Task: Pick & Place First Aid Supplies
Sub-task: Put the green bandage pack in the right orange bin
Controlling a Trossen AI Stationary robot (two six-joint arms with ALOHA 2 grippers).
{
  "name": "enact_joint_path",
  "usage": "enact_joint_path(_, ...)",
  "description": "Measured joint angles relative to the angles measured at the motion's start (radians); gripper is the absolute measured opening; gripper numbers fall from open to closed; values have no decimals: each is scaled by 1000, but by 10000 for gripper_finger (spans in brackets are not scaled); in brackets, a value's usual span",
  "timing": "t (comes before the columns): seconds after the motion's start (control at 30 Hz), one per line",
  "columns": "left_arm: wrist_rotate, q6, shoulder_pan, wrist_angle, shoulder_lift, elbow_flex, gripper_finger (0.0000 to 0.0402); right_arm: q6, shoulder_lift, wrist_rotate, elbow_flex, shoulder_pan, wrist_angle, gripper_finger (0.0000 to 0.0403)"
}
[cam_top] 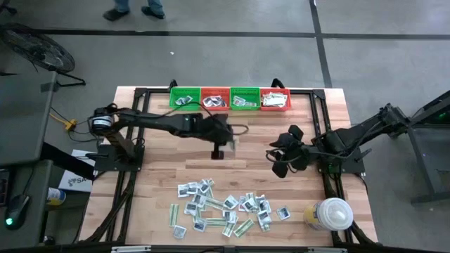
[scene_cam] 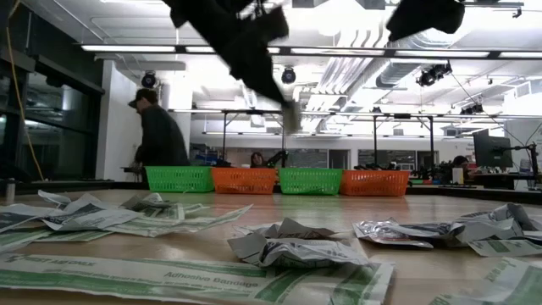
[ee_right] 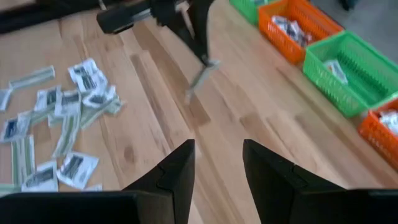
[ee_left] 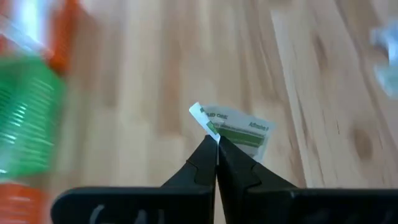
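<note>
A green-striped strip (ee_left: 239,132) is pinched between the closed fingers of the left gripper (cam_top: 226,144), held in the air over the bare middle of the table (cam_top: 155,176), between the pile of packets (cam_top: 225,209) near the front edge and the row of four baskets (cam_top: 230,99) at the back. The carry step appears to be in hand: one supply has been lifted clear and is not yet over any basket. In the right wrist view the strip is seen dangling below the left fingers, well short of the green and orange baskets. The right gripper (ee_right: 217,165) waits to the side above the table, its fingers spread apart and holding nothing. A white lidded container (cam_top: 330,213) stands at the front right corner. A person (scene_cam: 157,127) is seen beyond the table. The next move would call for the strip to be brought to the right gripper, and released only once that gripper has closed on it.
</note>
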Motion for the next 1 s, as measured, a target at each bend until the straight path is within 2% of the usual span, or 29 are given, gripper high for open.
enact_joint_path(0.27, -96, 2, -1, 237, -80, 4, 0, -98, 0, 42, 0, -69, 141, 129)
enact_joint_path(0.4, -95, 16, -1, 319, -80, 3, 0, -132, 0, 36, 0, -106, 186, 129)
enact_joint_path(0.53, -81, 36, 0, 408, -80, 3, 0, -184, 0, -19, 0, -150, 220, 134)
enact_joint_path(0.87, -76, 41, 0, 480, -80, 3, 0, -227, 0, -142, 0, -267, 258, 209)
enact_joint_path(1.0, -72, 43, 0, 524, -80, 3, 0, -256, 15, -189, 0, -307, 265, 219)
